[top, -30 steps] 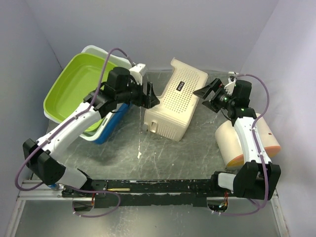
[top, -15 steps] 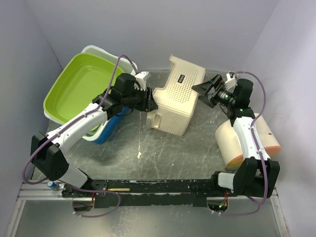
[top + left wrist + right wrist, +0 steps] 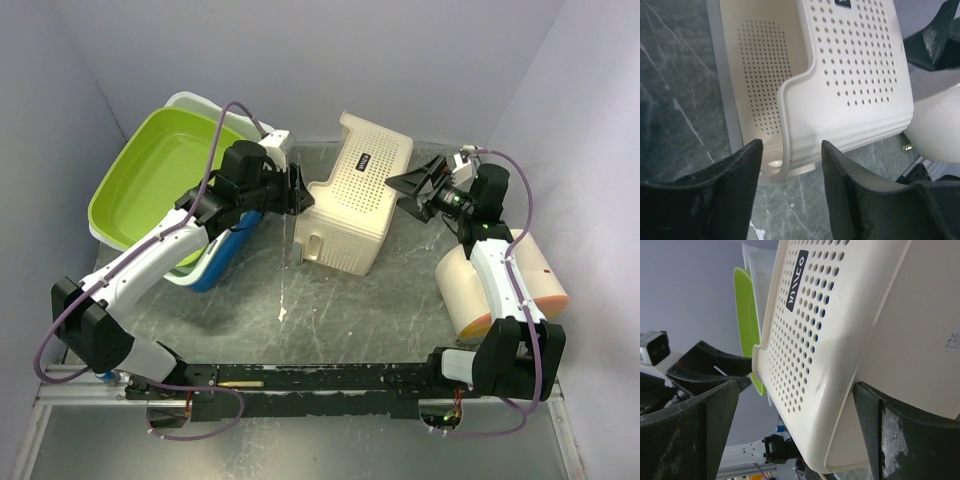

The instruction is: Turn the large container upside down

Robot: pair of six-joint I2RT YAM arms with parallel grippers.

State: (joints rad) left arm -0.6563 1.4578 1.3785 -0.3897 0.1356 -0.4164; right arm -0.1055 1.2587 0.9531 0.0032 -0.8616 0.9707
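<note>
Perforated cream basket [image 3: 355,205] sits tipped on its side at the middle of the desk [image 3: 340,310]. Your left end effector [image 3: 789,150] straddles its rim, fingers apart, likely to lever it over. Your right end effector [image 3: 408,188], also spread wide, flanks the base, probably to steady it.

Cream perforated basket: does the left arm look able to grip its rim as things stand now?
Probably yes. The left gripper is open, and the rim of the basket lines up between its fingers, with nothing in the way.
</note>
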